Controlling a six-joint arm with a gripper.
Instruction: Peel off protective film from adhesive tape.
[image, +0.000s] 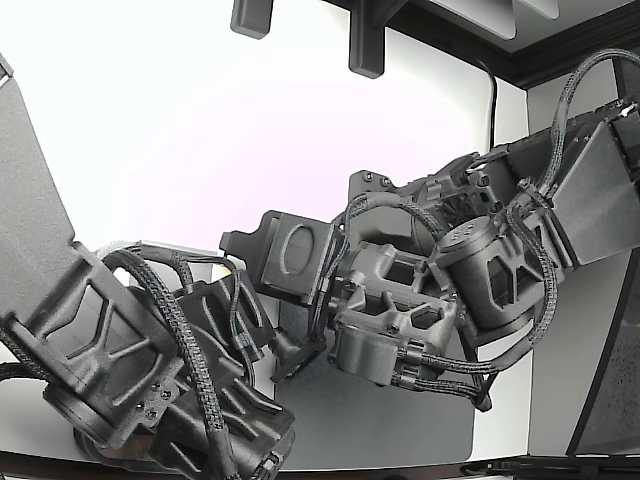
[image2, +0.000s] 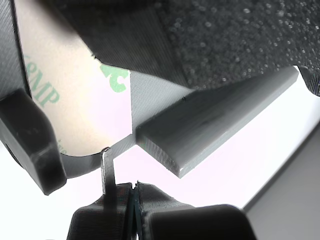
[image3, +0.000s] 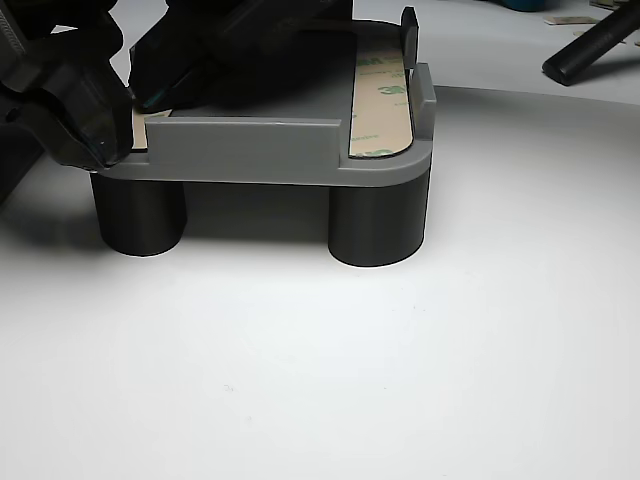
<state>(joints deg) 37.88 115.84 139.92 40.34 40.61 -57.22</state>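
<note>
Clearly not yet peeling: tool (image2: 131, 192) was closed on nothing, its thin blade tip at the film's edge, film lying at 10 o'clock on the gray holder (image2: 215, 127) in the wrist view. Next: peel the film off steadily.

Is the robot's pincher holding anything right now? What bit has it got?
No. In the wrist view the end effector's thin blade touches the corner edge of the tan protective film, which is printed with green letters. Its jaws are shut on nothing.
</note>
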